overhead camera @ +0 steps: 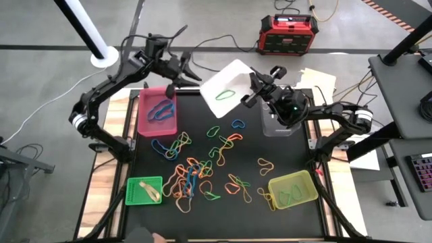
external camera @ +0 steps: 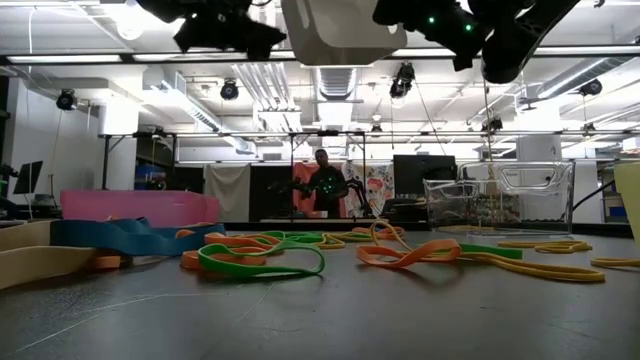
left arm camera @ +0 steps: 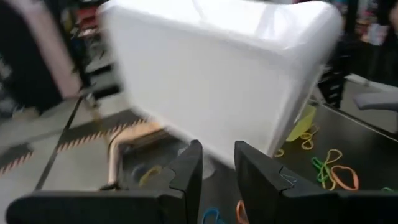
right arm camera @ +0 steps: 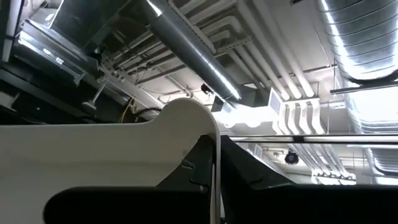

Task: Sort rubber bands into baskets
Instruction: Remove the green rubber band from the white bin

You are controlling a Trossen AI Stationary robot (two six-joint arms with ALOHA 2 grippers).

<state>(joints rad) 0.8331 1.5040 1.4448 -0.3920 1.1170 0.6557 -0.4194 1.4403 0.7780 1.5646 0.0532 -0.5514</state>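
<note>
White basket (overhead camera: 228,88): lifted off the surface, upper centre of the high view, one green band inside.
Right gripper (overhead camera: 255,86): jaws pinch its rim (carrying it).
Left gripper (overhead camera: 191,76): jaws narrow, empty, just beside it.
Rubber bands (overhead camera: 196,172): mostly loose, mid-surface.

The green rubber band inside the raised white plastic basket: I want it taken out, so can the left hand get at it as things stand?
Probably yes. The right hand, shut on the white plastic basket's rim, holds it up with its top open, the green rubber band uncovered. The left hand hovers empty beside it.
</note>
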